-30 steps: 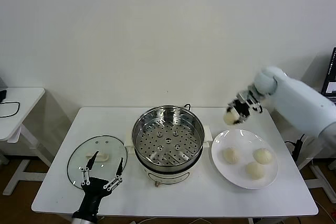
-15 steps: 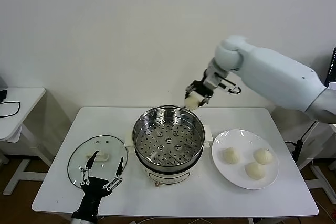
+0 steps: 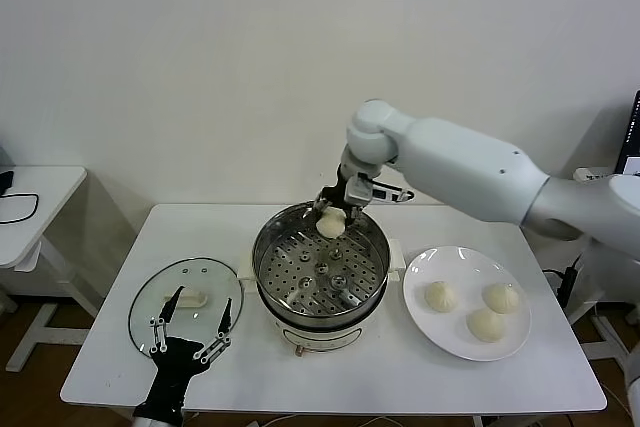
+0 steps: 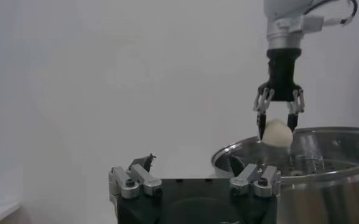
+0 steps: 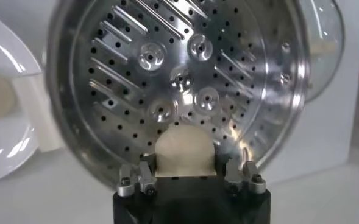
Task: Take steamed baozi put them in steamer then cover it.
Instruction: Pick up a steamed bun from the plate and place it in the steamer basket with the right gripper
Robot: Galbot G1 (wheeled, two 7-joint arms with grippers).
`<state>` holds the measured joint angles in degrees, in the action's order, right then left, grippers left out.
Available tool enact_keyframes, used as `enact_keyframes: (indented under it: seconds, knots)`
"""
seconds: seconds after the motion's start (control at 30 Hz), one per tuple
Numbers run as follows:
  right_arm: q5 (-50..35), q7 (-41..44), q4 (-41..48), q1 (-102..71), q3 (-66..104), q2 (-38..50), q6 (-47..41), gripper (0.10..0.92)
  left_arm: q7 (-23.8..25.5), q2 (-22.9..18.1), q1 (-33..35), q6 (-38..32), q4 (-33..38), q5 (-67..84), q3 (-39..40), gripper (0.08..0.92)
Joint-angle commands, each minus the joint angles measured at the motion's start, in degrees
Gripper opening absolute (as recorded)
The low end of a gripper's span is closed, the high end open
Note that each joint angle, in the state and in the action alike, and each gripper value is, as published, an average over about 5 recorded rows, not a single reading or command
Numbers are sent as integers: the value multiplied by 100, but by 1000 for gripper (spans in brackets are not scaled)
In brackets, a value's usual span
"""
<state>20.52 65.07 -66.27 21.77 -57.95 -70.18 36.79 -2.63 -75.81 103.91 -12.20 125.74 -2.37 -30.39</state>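
The right pincer (image 3: 332,209) gripped a small cream-white pleated dough bun (image 3: 331,224) just above the far rim of the shiny round stainless-steel steamer (image 3: 320,265), over its perforated tray. Three more buns (image 3: 485,324) lay on a flat white plate (image 3: 440,332) beside the steamer. The left pincer (image 3: 190,332) hovered with fingers spread wide over the clear glass lid (image 3: 185,297) on the white surface (image 3: 400,377), on the steamer's other side.
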Motion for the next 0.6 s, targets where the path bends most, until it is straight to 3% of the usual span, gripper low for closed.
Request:
enact_keyframes:
  seconds: [0.03, 0.37, 0.6]
  knots:
    - [541, -47, 580, -389, 87, -596, 228, 645, -7, -1, 0, -6, -22, 1, -11, 823]
    - [609, 3, 753, -452, 97, -763, 370, 668, -12, 0, -26, -5, -51, 17, -19, 823]
    - [404, 97, 618, -306, 108, -659, 335, 805, -15, 1, -33, -5, -53, 29, -20, 823]
